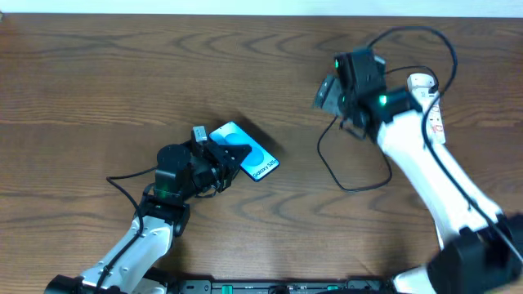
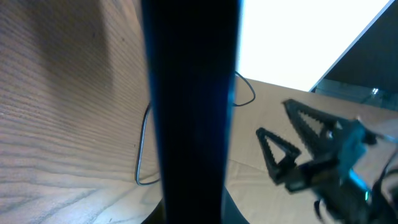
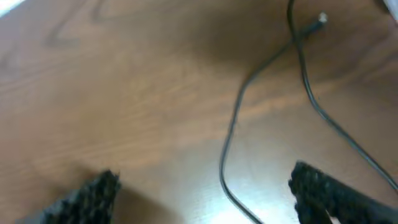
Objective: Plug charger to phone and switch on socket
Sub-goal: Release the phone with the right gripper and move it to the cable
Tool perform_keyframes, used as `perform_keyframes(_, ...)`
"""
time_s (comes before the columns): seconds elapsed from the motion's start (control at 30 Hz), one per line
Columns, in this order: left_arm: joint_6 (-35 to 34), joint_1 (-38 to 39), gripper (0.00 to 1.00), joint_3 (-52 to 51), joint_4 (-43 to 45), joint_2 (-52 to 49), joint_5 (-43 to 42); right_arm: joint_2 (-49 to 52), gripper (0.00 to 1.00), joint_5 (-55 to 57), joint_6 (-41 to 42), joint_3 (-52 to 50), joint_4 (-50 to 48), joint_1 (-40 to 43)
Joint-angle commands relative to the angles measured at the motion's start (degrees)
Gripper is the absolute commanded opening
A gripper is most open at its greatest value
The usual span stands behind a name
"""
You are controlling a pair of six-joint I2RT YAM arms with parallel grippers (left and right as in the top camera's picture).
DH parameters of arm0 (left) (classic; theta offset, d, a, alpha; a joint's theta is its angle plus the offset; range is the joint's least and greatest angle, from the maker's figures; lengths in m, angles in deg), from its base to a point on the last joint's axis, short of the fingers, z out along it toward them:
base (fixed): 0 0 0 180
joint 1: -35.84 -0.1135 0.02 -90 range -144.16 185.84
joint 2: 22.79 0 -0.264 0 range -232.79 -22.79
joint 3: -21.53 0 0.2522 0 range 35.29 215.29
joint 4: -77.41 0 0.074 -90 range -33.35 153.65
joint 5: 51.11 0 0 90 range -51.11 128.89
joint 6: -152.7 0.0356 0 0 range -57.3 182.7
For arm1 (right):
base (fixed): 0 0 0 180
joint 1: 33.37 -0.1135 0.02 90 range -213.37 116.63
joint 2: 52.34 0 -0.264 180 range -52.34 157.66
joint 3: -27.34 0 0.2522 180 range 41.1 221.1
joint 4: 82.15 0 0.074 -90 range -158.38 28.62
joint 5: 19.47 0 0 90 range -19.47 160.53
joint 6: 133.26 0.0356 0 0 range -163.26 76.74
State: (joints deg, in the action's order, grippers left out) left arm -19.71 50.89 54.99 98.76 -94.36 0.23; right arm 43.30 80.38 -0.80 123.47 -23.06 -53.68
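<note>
The phone (image 1: pixel 249 155), with a blue circle design on its screen, is held tilted off the table by my left gripper (image 1: pixel 219 162), which is shut on the middle of its long left side. In the left wrist view the phone (image 2: pixel 189 93) is a dark upright bar seen edge-on. The charger's thin black cable (image 1: pixel 347 175) loops on the table below my right gripper (image 1: pixel 325 94). In the right wrist view the cable (image 3: pixel 231 143) runs between the open fingers (image 3: pixel 205 183), and its small plug tip (image 3: pixel 320 18) lies further off. The white socket (image 1: pixel 422 83) shows its rounded end and much of its length beside the right arm.
The brown wooden table (image 1: pixel 122 73) runs to a pale edge at the back. The right gripper's open triangular fingers (image 2: pixel 292 146) show in the left wrist view, with the cable (image 2: pixel 142 149) to the phone's left. The white right arm (image 1: pixel 425 171) crosses the table's right side.
</note>
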Motion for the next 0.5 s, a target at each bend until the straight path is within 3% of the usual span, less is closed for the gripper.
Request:
perform_keyframes(0.0, 0.76, -0.2, 0.07, 1.4, 0.92, 0.85, 0.33, 8.61, 0.81, -0.35, 1.97, 11.17, 4.83, 2.25)
perform_keyframes(0.17, 0.76, -0.2, 0.08, 1.4, 0.92, 0.85, 0.31, 18.73, 0.77, -0.39, 9.51, 16.15, 6.29, 3.96)
perform_keyframes(0.47, 0.79, -0.2, 0.08, 1.4, 0.9, 0.85, 0.31, 29.66, 0.76, -0.79, 10.49, 16.15, 1.53, 4.26)
